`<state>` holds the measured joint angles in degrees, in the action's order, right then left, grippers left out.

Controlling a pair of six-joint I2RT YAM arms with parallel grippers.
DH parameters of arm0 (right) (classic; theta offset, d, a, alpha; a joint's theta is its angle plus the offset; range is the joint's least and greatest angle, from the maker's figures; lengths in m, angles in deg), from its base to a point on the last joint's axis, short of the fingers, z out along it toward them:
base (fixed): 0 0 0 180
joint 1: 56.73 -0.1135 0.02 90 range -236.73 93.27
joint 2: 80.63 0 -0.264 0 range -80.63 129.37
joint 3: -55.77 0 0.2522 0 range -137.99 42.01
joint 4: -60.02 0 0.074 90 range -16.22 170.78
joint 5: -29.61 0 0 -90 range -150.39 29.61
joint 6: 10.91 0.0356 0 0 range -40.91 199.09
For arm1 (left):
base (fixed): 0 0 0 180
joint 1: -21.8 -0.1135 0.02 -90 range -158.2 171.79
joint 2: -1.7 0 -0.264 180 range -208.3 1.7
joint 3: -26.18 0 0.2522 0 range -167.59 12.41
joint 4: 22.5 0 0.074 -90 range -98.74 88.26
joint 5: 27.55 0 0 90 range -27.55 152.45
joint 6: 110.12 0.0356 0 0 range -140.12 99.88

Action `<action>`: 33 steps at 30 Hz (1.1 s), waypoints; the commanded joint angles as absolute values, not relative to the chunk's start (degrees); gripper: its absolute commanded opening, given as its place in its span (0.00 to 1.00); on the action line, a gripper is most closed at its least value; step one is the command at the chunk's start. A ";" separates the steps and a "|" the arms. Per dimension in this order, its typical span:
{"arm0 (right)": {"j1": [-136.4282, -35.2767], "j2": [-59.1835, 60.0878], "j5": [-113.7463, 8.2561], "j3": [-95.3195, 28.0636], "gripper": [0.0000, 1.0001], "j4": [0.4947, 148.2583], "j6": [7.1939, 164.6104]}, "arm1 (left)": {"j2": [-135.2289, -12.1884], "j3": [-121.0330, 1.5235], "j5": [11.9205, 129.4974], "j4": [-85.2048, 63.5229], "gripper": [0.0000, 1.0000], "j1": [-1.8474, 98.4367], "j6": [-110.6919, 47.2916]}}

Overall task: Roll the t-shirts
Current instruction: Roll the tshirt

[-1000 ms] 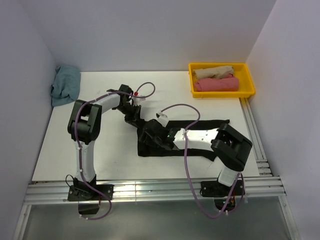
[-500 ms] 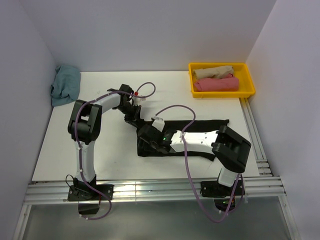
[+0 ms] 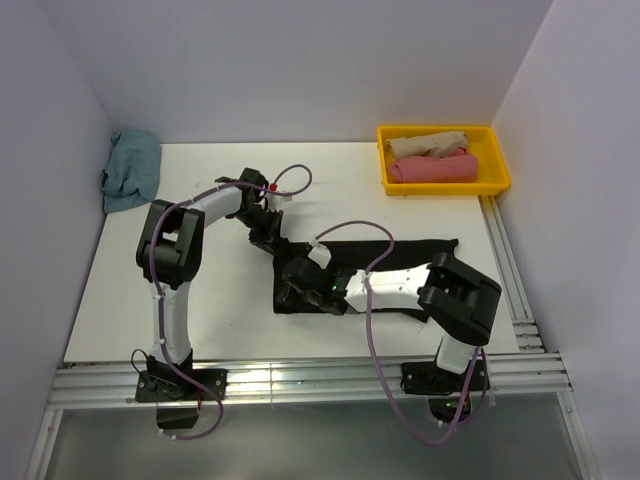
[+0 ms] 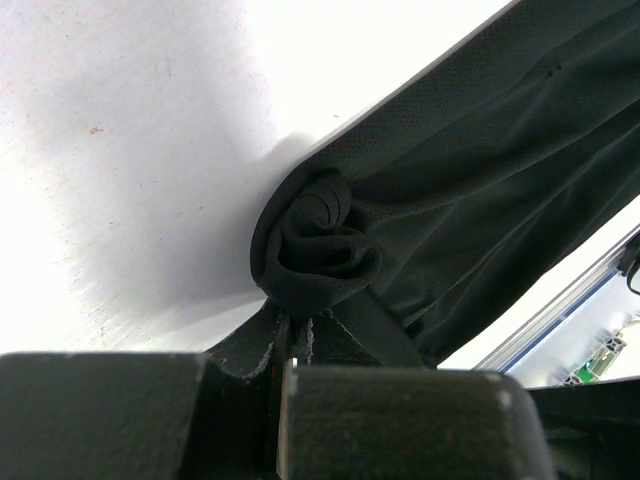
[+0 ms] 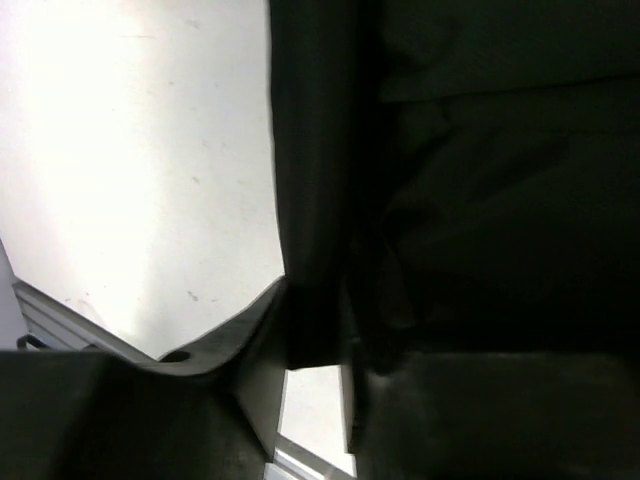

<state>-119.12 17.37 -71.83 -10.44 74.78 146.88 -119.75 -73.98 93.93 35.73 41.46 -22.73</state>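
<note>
A dusty-blue t-shirt (image 3: pixel 130 170) lies bunched in the desk's (image 3: pixel 330 190) far left corner. The left hand (image 4: pixel 298 328) is clamped on the rolled end of the black t-shirt (image 3: pixel 425 250), mid-desk. The right hand (image 5: pixel 318 345) straddles that shirt's near left edge, and I cannot tell whether it grips. A beige roll (image 3: pixel 425 143) and a pink roll (image 3: pixel 432 169) lie in the yellow tray (image 3: pixel 497 160), far right.

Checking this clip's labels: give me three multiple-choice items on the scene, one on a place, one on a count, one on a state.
1. Where does the blue shirt lie? A in the yellow tray; B at the far left corner of the table; C under the black shirt.
2. Rolled shirts in the yellow tray: A one; B three; C two.
3. The black shirt's end in the left wrist view is: A coiled; B flat; C knotted.
Key: 1 B, it lies bunched there; 2 C, a beige shirt and a pink shirt; 3 A, a spiral shows.
</note>
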 commanded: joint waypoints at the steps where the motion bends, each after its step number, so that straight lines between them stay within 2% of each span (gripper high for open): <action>1: -119.57 18.07 -71.46 -7.66 0.29 67.99 150.62 | -119.77 -74.95 89.78 36.18 0.00 41.66 -21.17; 8: -119.57 16.14 -71.90 3.59 0.00 51.47 157.04 | -119.94 -74.69 89.78 36.17 0.00 41.66 -21.26; 11: -119.48 17.28 -71.11 5.62 0.00 46.12 157.49 | -120.03 -74.77 89.61 36.17 0.00 41.66 -21.26; 12: -119.57 18.76 -69.46 5.62 0.04 45.14 157.49 | -120.12 -75.03 89.52 36.35 0.00 41.75 -21.26; 15: -119.57 20.53 -67.86 4.92 0.30 43.89 157.84 | -120.12 -75.30 88.82 36.53 0.00 41.75 -21.26; 17: -119.65 19.84 -67.94 3.78 0.36 47.05 157.31 | -120.29 -75.39 88.38 36.70 0.00 41.83 -21.18; 25: -120.01 14.83 -75.40 -4.04 0.49 70.66 153.19 | -120.38 -76.35 86.62 37.93 0.00 41.92 -20.82; 33: -120.53 13.77 -77.17 -10.55 0.61 82.65 149.05 | -120.73 -77.06 85.48 38.63 0.00 42.27 -20.82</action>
